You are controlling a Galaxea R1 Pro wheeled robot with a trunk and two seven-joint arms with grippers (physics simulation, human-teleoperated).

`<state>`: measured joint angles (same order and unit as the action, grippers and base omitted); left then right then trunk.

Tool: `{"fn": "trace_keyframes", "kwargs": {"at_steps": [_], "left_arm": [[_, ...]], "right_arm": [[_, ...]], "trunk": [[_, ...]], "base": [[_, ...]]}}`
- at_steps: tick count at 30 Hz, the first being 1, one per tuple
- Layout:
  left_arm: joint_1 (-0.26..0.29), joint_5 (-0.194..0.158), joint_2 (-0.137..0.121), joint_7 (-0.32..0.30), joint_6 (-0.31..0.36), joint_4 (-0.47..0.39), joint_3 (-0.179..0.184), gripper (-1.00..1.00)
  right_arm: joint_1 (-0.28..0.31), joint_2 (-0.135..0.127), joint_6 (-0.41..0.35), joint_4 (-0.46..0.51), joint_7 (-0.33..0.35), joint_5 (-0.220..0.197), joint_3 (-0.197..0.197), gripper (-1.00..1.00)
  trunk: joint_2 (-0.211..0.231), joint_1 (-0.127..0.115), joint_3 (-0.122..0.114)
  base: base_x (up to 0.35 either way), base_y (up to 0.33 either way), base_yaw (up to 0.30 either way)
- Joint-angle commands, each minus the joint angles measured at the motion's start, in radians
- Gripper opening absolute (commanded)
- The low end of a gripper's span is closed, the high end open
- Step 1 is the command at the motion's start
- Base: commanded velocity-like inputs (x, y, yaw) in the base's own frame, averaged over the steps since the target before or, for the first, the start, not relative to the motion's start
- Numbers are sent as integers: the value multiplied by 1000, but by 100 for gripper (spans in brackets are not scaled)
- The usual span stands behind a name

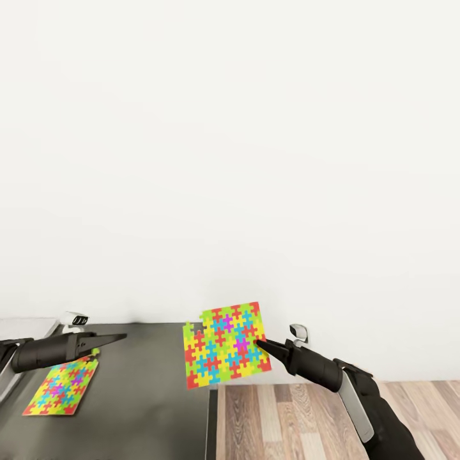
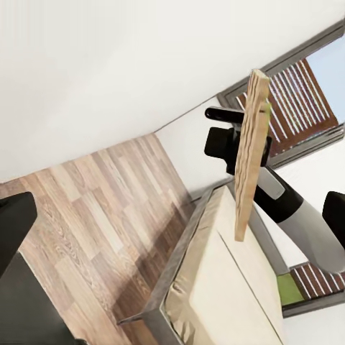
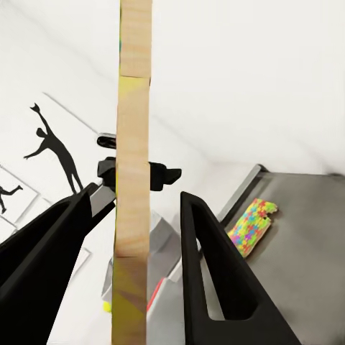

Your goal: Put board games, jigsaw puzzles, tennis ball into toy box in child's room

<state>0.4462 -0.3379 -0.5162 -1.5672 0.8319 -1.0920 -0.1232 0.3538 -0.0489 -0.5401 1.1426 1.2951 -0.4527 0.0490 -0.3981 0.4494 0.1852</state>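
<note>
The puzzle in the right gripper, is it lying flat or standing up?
Standing up. The puzzle is held upright off the table, its coloured face showing, pinched at one edge by the right gripper.

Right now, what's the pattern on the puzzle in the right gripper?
Interlocking pieces in red, yellow, green, blue and magenta on the jigsaw puzzle; clearest in the head view.

- One jigsaw puzzle point(image 1: 227, 345) stands upright above the worktop's point(image 1: 147, 390) right edge, its right edge touching the right hand point(image 1: 263, 345);
- a second jigsaw puzzle point(image 1: 61, 387) lies flat on the worktop's left part, below the left hand point(image 1: 115, 338);
- the wall point(image 1: 255, 160) lies behind; the floor point(image 1: 306, 421) lies right of the worktop.
</note>
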Motion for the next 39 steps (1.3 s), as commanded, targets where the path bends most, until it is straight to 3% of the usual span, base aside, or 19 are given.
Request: {"fn": "trace_keyframes", "kwargs": {"at_steps": [1, 14, 39], "left_arm": [[1, 0, 0, -4, 11, 0, 1, 100], [0, 1, 1, -4, 10, 0, 2, 100], [0, 3, 7, -4, 9, -4, 2, 100]], "right_arm": [[1, 0, -9, 0, 1, -4, 0, -100], [1, 0, -10, 0, -2, -3, 0, -100], [1, 1, -11, 0, -3, -3, 0, -100]], "trunk": [[-2, 1, 0], [-2, 1, -18], [-2, 1, -36]], "base": [[0, 0, 137], [-31, 10, 180], [-13, 8, 266]]}}
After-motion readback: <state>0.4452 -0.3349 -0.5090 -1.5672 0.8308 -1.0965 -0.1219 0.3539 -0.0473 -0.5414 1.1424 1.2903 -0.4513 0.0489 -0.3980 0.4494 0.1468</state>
